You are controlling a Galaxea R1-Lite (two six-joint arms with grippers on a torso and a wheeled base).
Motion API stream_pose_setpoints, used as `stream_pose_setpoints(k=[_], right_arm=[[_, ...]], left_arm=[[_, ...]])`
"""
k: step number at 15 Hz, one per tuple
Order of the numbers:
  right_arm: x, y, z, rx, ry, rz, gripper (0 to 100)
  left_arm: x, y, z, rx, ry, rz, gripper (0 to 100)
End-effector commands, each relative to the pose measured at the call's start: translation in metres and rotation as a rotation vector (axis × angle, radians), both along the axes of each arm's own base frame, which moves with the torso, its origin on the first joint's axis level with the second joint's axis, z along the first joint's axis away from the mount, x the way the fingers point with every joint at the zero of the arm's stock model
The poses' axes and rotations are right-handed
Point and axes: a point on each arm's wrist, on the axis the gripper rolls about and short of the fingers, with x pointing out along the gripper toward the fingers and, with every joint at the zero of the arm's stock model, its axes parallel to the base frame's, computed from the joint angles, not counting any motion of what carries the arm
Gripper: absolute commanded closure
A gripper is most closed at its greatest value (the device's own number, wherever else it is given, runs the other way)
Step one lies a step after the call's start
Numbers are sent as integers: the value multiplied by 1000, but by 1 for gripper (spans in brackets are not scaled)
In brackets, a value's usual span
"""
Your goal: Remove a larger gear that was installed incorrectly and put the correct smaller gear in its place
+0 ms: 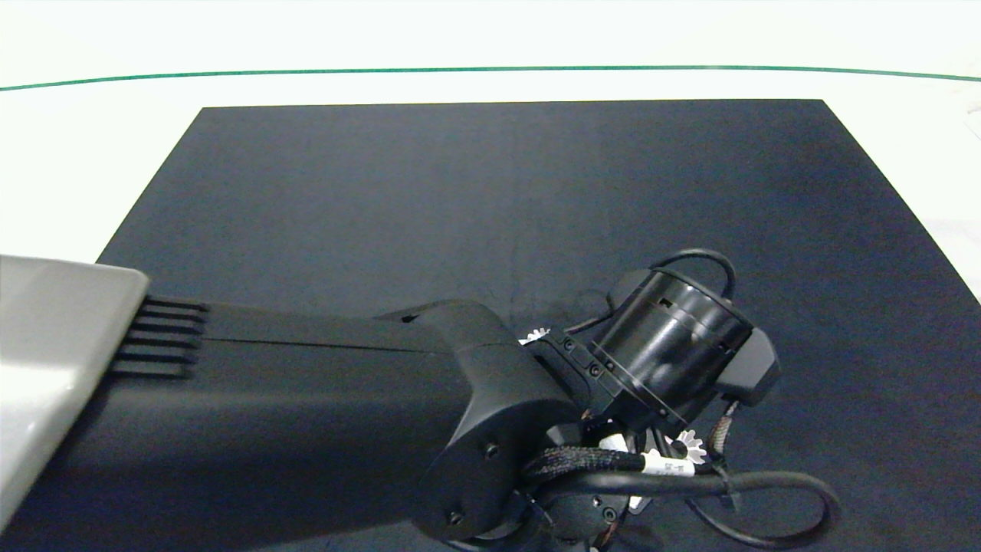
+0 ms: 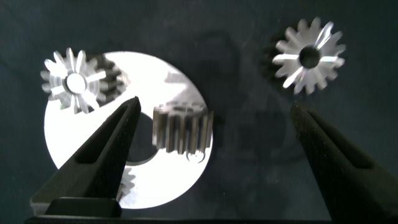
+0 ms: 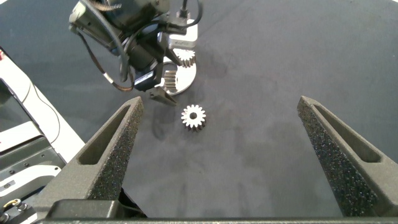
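Left tool hovers spread over the white disc, a gear between its fingers. Larger gear lies loose, upper right. Right tool spread, well apart.

Bright overhead light washes out the white table beyond the dark mat. The near arm is soft and out of focus. Glare flares off the round plate and loose gear, which casts a faint shadow.
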Motion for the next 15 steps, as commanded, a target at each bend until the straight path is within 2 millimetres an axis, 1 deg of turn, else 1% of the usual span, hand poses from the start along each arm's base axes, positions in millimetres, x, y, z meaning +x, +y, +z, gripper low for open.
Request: stream_pose_setpoints(k=[1, 3, 6, 7, 8, 9, 11, 13, 14, 15], right_arm=[[1, 1, 0, -5, 3, 1, 0], [1, 1, -1, -6, 4, -1, 0], [2, 2, -2, -14, 10, 1, 0], [2, 2, -3, -15, 11, 2, 0], [2, 2, -3, -15, 11, 2, 0], [2, 2, -3, -15, 11, 2, 0], [3, 3, -4, -21, 18, 4, 0], [4, 4, -5, -27, 23, 4, 0], [5, 5, -6, -30, 27, 4, 0], [6, 6, -6, -33, 30, 4, 0]], left_arm=[[0, 17, -1, -6, -3, 24, 0], [0, 19, 3, -20, -12, 24, 0], [6, 22, 5, -17, -18, 34, 0], [7, 24, 9, -18, -29, 30, 0], [9, 28, 14, 5, -36, 24, 0], [8, 32, 19, 70, -18, 13, 0], [3, 37, 38, 186, 52, 9, 0], [3, 31, 46, 229, 87, 14, 0], [6, 25, 48, 211, 91, 27, 0], [6, 23, 51, 202, 89, 29, 0]])
